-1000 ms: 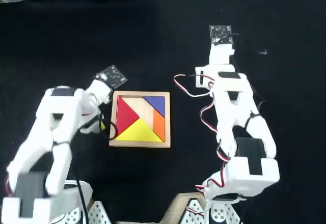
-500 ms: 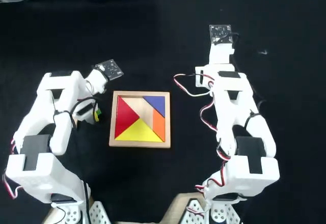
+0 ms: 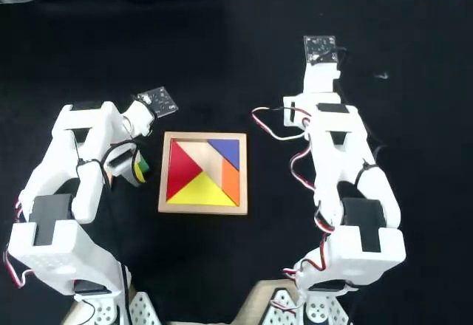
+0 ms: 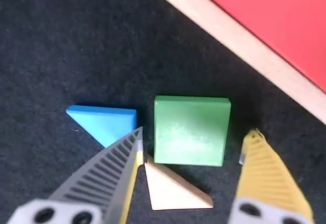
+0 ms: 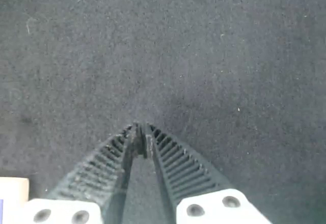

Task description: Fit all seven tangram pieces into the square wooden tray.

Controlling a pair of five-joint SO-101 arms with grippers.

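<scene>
The square wooden tray lies mid-table and holds a red triangle, a yellow triangle, a blue piece and an orange piece. Just left of the tray, my left gripper hangs low over the loose pieces. In the left wrist view the left gripper is open and straddles a green square, with a small gap on each side. A blue triangle and a cream triangle lie beside the square. My right gripper is shut and holds nothing, over bare cloth.
The tray's rim and the red triangle sit close beyond the green square. A bare wooden patch shows inside the tray. The right arm stands folded right of the tray. Black cloth covers the table.
The left arm has swung its upper links leftward and its gripper has shifted slightly up along the tray's left side. The right arm has not moved.
</scene>
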